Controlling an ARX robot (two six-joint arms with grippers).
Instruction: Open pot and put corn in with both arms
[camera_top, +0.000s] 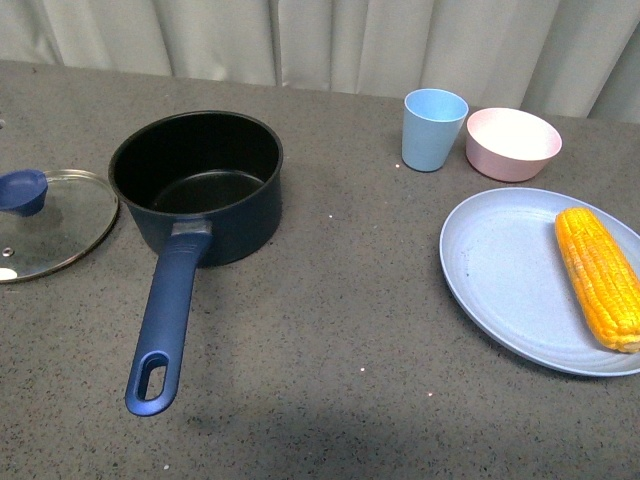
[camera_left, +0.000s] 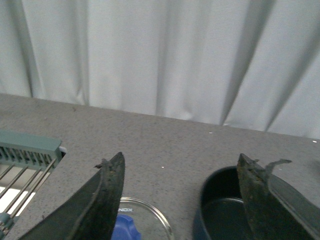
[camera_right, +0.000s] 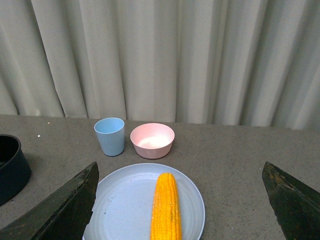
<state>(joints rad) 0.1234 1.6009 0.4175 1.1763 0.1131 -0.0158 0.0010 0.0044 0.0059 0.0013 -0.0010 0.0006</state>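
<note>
Seeing the lid (camera_top: 50, 225) off the pot (camera_top: 200, 185) at left, we judge the right gripper (camera_right: 180, 170), spread empty like the left gripper (camera_left: 180, 162), must next pinch the corn (camera_top: 598, 277) at right.

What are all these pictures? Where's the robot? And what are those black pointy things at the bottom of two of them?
It's a robot with two arms, and each picture comes from one of its cameras. One camera sits on its body and looks over a grey table; no arm shows there. The other two ride on its wrists. The black pointy things are its jaws, seen from just behind. The left jaws and the right jaws both stand wide open, holding nothing. On the table is a dark blue pot, its glass lid lying beside it. To the right are a light blue cup, a pink bowl, and a blue plate with a corn cob on it.
</note>
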